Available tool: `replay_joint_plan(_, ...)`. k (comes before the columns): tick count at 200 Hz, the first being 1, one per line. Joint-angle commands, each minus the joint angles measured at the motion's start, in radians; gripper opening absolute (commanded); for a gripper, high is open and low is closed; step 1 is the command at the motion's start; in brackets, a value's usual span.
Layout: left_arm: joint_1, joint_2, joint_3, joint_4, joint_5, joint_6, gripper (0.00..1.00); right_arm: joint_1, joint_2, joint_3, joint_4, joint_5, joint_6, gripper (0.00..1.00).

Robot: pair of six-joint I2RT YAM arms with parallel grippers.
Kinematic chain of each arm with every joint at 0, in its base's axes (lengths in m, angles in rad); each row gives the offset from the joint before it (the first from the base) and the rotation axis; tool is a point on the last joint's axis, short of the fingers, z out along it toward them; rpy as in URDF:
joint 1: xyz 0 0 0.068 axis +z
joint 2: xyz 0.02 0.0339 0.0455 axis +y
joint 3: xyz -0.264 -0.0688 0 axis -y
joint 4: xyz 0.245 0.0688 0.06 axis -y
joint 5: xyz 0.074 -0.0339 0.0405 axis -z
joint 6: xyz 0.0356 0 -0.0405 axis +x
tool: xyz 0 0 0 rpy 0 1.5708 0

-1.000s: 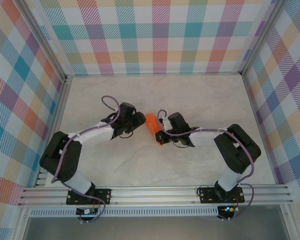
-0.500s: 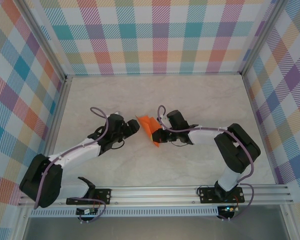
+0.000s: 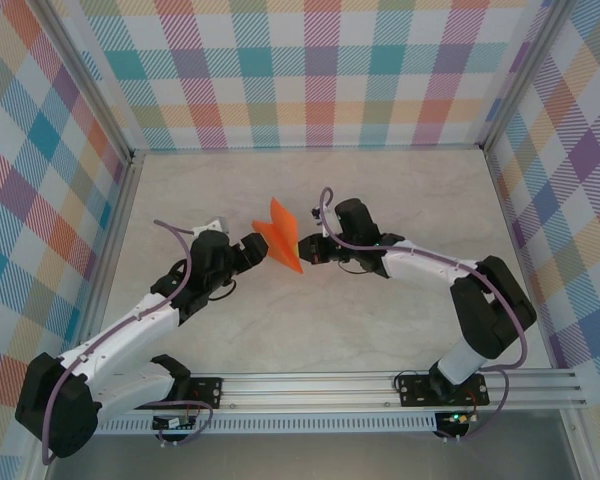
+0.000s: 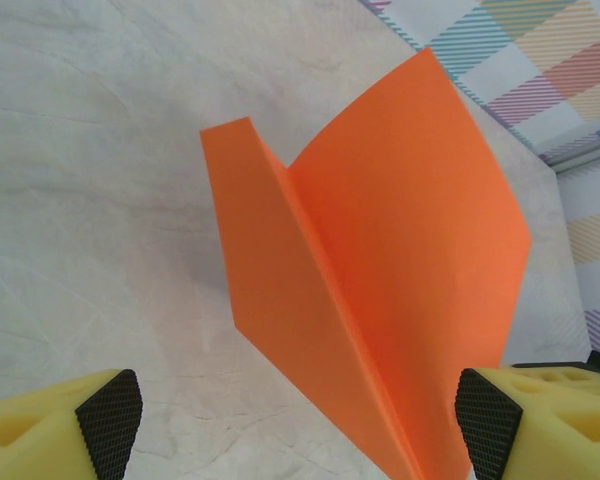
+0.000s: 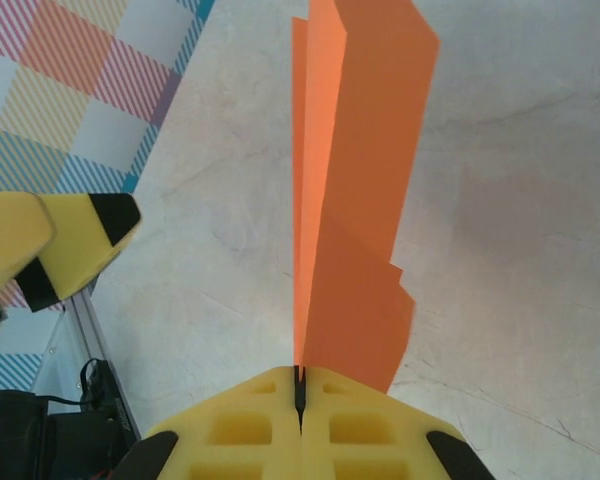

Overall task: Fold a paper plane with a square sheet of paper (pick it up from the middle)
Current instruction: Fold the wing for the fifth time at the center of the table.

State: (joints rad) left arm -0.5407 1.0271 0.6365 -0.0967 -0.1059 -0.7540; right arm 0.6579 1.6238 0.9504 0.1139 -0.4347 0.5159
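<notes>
The square sheet of paper is folded into an orange paper plane (image 3: 280, 241), held on edge just above the table's middle. My right gripper (image 3: 305, 250) is shut on its lower end, and the centre ridge rises straight out of the closed pads (image 5: 300, 385). The ridge and one wing (image 5: 358, 190) stand upright in the right wrist view. My left gripper (image 3: 250, 248) is open just left of the plane. The plane (image 4: 380, 260) fans out ahead of the left gripper (image 4: 300, 425). Its narrow end reaches between the left jaws, close to the right pad (image 4: 488, 420). I cannot tell whether they touch.
The pale marbled table (image 3: 400, 200) stretches around both arms, with checked walls (image 3: 320, 70) behind and on both sides. A metal rail (image 3: 320, 385) runs along the near edge by the arm bases. Both yellow fingers (image 5: 70, 235) of the left gripper are in the right wrist view.
My left arm has moved up and leftward, and its jaws have opened wider. My right gripper has carried the plane up and to the left, turning it more upright.
</notes>
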Motion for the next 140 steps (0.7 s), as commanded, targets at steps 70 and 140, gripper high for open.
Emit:
replay_joint_plan(70,0.012,0.071,-0.043,-0.061,-0.020,-0.091,0.68,0.039,0.071,-0.050,0.058,0.002,-0.122,0.05)
replay_joint_plan(140,0.012,0.280,-0.049,-0.053,-0.001,-0.172,0.44,0.039,-0.079,-0.061,-0.030,0.237,-0.201,0.04)
